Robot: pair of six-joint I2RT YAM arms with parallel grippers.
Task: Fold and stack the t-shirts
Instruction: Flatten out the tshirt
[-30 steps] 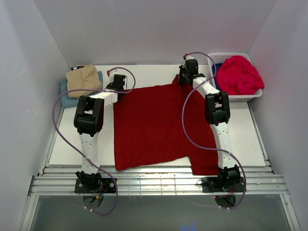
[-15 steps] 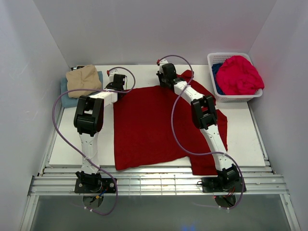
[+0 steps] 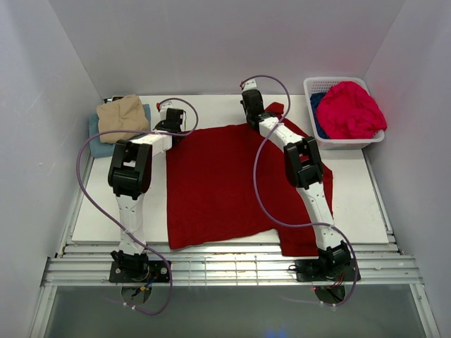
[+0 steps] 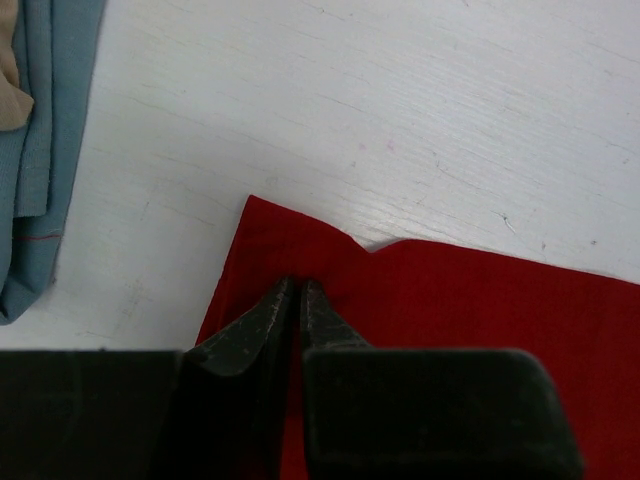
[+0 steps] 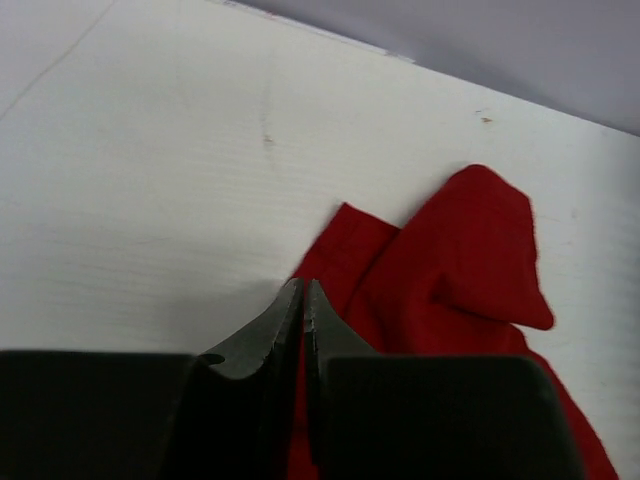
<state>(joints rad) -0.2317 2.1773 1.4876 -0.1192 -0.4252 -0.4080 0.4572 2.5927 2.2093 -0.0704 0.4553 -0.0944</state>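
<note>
The dark red t-shirt (image 3: 222,183) lies spread on the white table. My left gripper (image 3: 171,127) is shut on its far left corner; the left wrist view shows the jaws (image 4: 298,284) pinching the red cloth (image 4: 450,300). My right gripper (image 3: 252,118) is shut on the shirt's far edge near the middle, with a sleeve bunched beside it (image 3: 276,111). The right wrist view shows the closed jaws (image 5: 303,286) on the red cloth (image 5: 470,250). A folded tan shirt (image 3: 123,116) lies on a light blue shirt (image 3: 96,137) at the far left.
A white lattice basket (image 3: 366,139) at the far right holds the bright pinkish-red shirt (image 3: 350,109) and the deep blue shirt (image 3: 316,113). The light blue shirt (image 4: 45,150) also shows in the left wrist view. White walls enclose the table (image 3: 359,197).
My right gripper has carried the shirt's far right corner leftwards from near the basket to the middle of the far edge, then slightly back right. The left arm has not moved.
</note>
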